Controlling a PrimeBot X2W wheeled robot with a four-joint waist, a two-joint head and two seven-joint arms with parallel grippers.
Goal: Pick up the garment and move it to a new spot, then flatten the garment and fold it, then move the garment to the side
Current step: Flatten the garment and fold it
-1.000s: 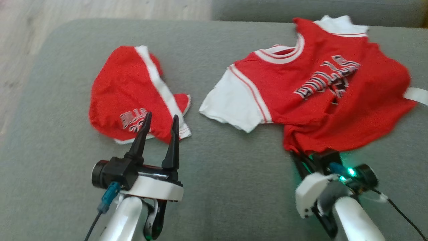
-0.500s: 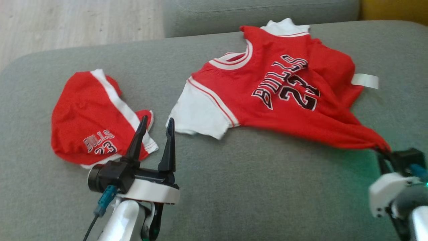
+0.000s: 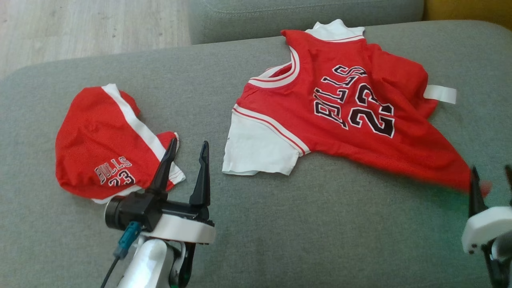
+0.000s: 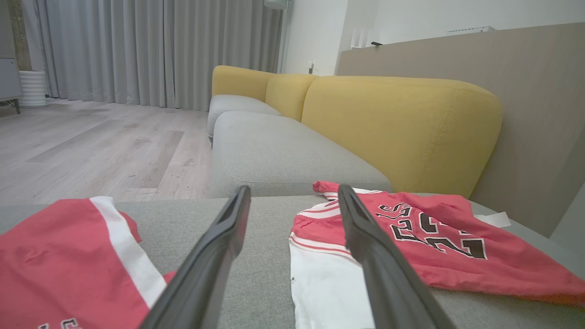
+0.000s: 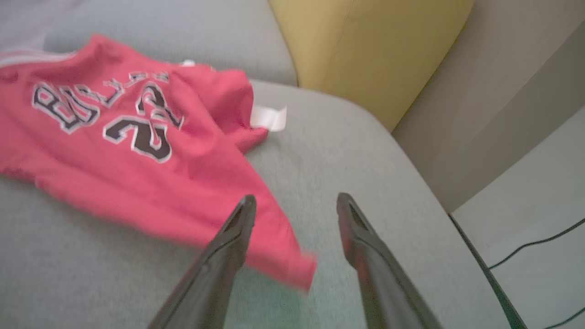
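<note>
The garment [image 3: 404, 150] is a red jersey with white sleeves and "BULLS 23" on it, lying partly spread on the grey sofa seat [image 3: 304, 228]. Its lower corner stretches out to the right. My right gripper [image 3: 491, 173] stands open at that corner, which lies loose and blurred between the fingers [image 5: 228, 246]. In the right wrist view the garment [image 5: 114, 178] spreads to the left of the right gripper [image 5: 297, 198]. My left gripper [image 3: 189, 143] is open and holds nothing, hovering between the red shorts [image 3: 96, 136] and the jersey's white sleeve [image 3: 256, 150]. The left gripper [image 4: 294, 189] points toward the garment [image 4: 502, 269].
Red shorts [image 4: 55, 256] with a white stripe lie crumpled at the seat's left. A yellow backrest [image 4: 393, 123] rises behind the seat. The seat's right edge [image 5: 425, 192] drops to a pale floor with a black cable [image 5: 525, 256]. Wooden floor [image 3: 80, 28] lies beyond the sofa.
My right gripper dragged the jersey's lower corner to the right, then opened and let it go. The head view turned right meanwhile. The left gripper stayed open and still.
</note>
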